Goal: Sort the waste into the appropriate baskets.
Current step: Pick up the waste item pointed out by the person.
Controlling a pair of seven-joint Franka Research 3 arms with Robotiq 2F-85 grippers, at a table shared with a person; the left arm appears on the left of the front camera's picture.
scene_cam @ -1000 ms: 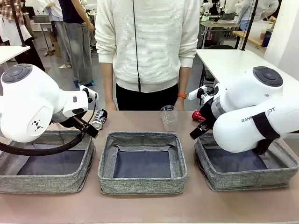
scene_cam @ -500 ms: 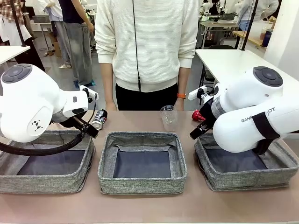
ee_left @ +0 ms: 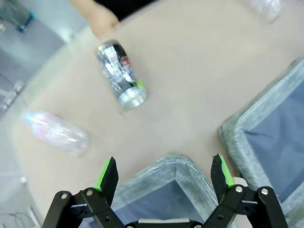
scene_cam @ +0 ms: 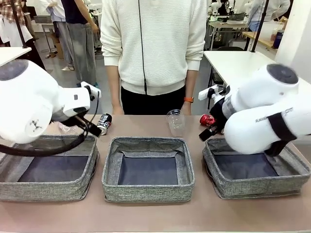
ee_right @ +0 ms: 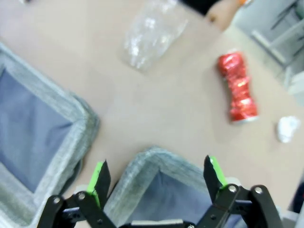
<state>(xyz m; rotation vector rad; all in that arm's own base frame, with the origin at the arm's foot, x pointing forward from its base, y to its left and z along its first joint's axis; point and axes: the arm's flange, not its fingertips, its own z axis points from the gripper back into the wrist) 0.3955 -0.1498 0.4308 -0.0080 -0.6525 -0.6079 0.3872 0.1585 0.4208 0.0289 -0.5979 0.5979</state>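
Observation:
A dark printed can lies on the table behind the left basket. A clear cup lies behind the middle basket, and a crushed red can lies behind the right basket. My left gripper hangs open over a basket corner, with the dark can and a clear bottle lying beyond it. My right gripper is open above a basket rim, short of the cup, the red can and a white paper ball.
A person in a white sweater stands at the far edge, one hand near the dark can. The three baskets stand in a row along the near half of the table. Bare tabletop runs in front of them.
Both arms have shifted a little and look blurred by motion: the left wrist went up, the right wrist up and right. The waste has not moved.

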